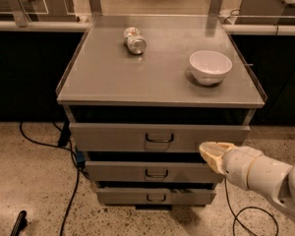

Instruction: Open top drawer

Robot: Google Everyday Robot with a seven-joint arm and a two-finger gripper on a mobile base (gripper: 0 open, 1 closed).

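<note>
The top drawer (113,137) is the widest of three grey drawers under the cabinet's flat top. Its front stands slightly forward of the frame, with a dark gap above it. Its small dark loop handle (159,138) sits at the centre of the front. My gripper (210,152) comes in from the lower right on a white arm (260,173). Its cream tip is in front of the drawer front's lower right part, to the right of the handle and apart from it.
A tipped can (134,40) and a white bowl (210,66) rest on the cabinet top (108,77). Two narrower drawers (118,171) (118,196) sit below. Black cables (71,191) trail on the speckled floor at left and lower right. Dark counters flank the cabinet.
</note>
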